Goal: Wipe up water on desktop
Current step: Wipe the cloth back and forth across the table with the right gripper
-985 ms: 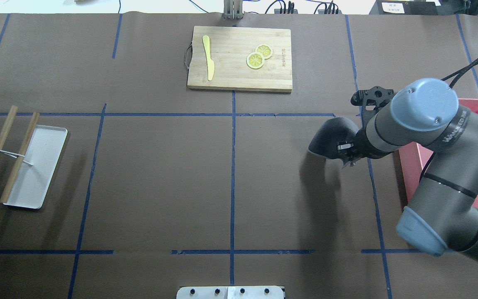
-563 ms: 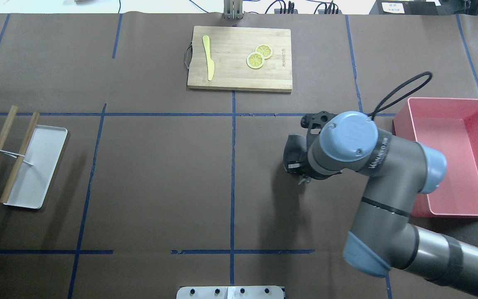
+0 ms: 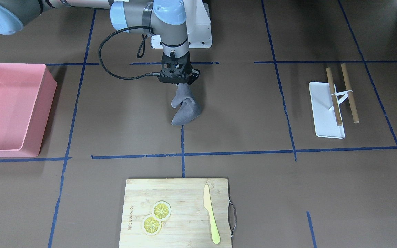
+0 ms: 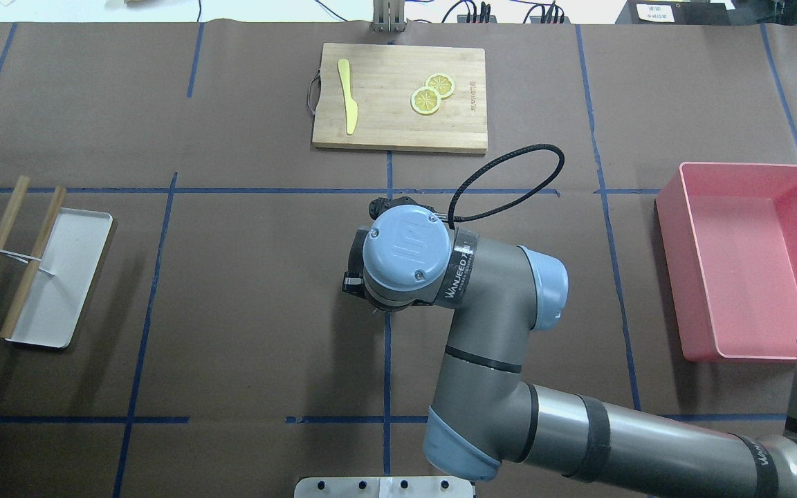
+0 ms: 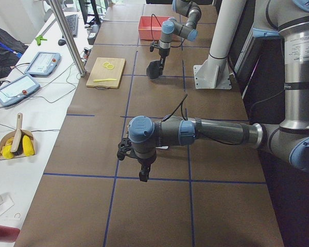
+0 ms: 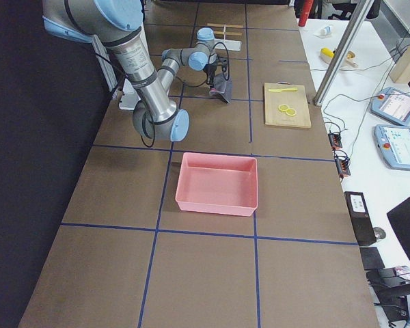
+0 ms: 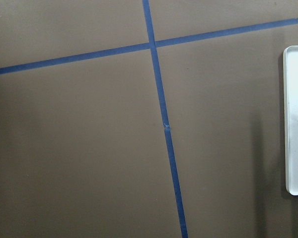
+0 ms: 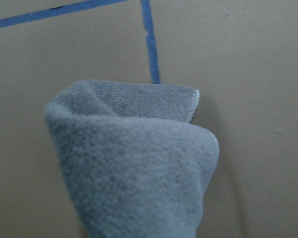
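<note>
Since 1 second ago, the right arm has swung away from the pink bin [image 4: 675, 242] and carried a grey cloth [image 3: 185, 106] to the middle of the desktop [image 3: 253, 113], over a blue tape line. The bin is now mostly uncovered in the overhead view.

The right gripper [image 3: 181, 83] points straight down with the cloth hanging below it in a loose fold. Held this way, the cloth's free lower end can probably be lowered flat and dragged across the surface. The jaws are closed on the cloth's top edge, parted only as far as the pinched fabric. Whether the bottom of the cloth touches the desktop cannot be told. The right wrist view shows the cloth filling the lower frame, with brown surface and tape behind it.

No water can be made out on the desktop in any view.

The left gripper [image 5: 142, 177] hangs over bare desktop near a white tray [image 7: 295, 119], well apart from the cloth. Whether it is open or closed cannot be told.
</note>
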Motion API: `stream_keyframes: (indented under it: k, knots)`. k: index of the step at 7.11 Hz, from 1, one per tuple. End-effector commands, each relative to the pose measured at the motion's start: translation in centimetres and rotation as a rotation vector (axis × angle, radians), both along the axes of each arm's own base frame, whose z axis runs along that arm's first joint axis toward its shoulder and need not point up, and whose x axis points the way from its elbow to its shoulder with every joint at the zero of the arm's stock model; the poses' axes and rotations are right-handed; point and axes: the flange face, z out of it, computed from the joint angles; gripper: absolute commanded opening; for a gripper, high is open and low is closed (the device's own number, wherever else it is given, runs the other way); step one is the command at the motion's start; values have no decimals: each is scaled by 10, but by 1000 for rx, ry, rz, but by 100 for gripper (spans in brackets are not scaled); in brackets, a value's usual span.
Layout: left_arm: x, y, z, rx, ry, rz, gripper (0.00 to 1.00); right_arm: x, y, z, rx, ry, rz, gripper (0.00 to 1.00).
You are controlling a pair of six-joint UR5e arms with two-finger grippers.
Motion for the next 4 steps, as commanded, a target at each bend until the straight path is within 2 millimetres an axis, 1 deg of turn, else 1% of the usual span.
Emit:
stream_keyframes:
  k: [1, 2, 3, 4]
  knots:
    - [2, 1, 5, 5, 32, -5, 100, 61, -4, 59, 86, 42, -78, 0]
    - [3, 0, 4, 10, 47, -6, 100, 100, -5, 99, 99, 87, -99, 0]
    - [3, -1, 3, 13, 49, -6, 100, 144, -9, 146, 81, 139, -121, 0]
    - [4, -1, 2, 15, 49, -4, 100, 177, -7, 184, 76, 191, -137, 0]
